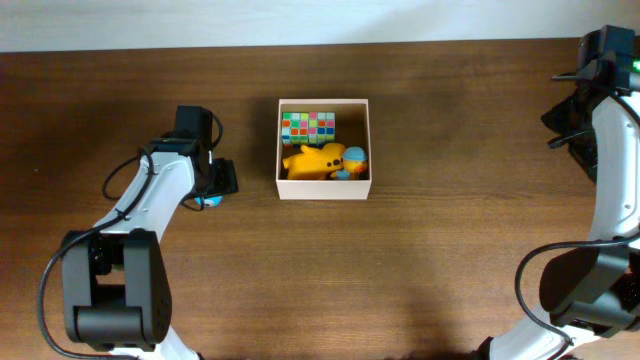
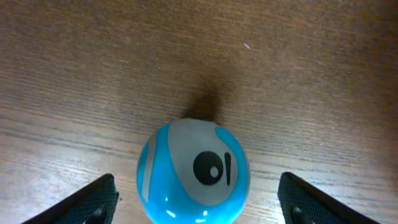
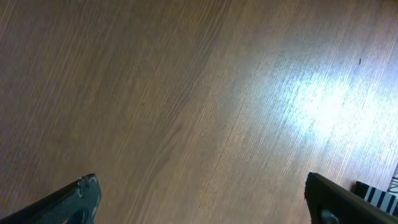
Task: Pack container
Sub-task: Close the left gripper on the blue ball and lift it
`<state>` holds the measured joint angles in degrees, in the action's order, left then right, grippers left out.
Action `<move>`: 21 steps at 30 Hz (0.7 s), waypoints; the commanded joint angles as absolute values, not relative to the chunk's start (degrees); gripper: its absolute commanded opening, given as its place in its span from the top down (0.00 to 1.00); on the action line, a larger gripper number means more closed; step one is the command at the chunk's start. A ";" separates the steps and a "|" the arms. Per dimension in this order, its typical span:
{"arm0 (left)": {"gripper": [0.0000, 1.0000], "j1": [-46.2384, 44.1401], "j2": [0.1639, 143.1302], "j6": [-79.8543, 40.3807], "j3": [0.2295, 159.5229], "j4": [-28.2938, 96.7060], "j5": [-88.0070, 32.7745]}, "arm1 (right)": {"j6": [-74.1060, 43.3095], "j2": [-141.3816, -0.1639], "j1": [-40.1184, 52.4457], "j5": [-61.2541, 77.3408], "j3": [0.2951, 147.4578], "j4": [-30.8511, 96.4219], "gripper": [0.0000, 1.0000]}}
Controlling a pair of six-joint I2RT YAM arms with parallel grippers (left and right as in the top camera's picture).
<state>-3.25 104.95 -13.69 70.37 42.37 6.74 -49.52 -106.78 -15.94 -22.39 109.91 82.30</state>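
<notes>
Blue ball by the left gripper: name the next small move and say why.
Probably close the left gripper on the blue ball: its open jaws flank the ball, which sits on the table, not yet in the container.

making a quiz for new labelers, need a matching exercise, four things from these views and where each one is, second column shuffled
Column one:
1. blue and grey plastic ball
2. multicoloured checkered cube
3. yellow plush toy
4. right gripper

Column two:
A. open above bare wooden table
B. in the cream-walled container, upper half in the overhead view
C. on the table between the fingers of the open left gripper
D. in the container, lower half in the overhead view

Pairs: 1-C, 2-B, 3-D, 4-A
</notes>
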 commanded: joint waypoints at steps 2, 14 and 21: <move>0.16 -2.94 105.14 -13.19 67.81 39.72 7.35 | -50.02 -106.24 -16.16 -22.68 109.91 82.28 0.01; 0.23 -2.94 105.21 -13.19 63.51 31.77 7.38 | -50.02 -106.26 -16.16 -22.68 109.91 82.28 0.01; 0.45 -2.94 105.21 -13.21 62.87 30.33 7.35 | -50.02 -106.26 -16.16 -22.68 109.91 82.28 0.01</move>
<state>-3.25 104.92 -13.26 63.83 30.52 7.09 -49.52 -106.78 -15.94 -22.39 109.91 82.30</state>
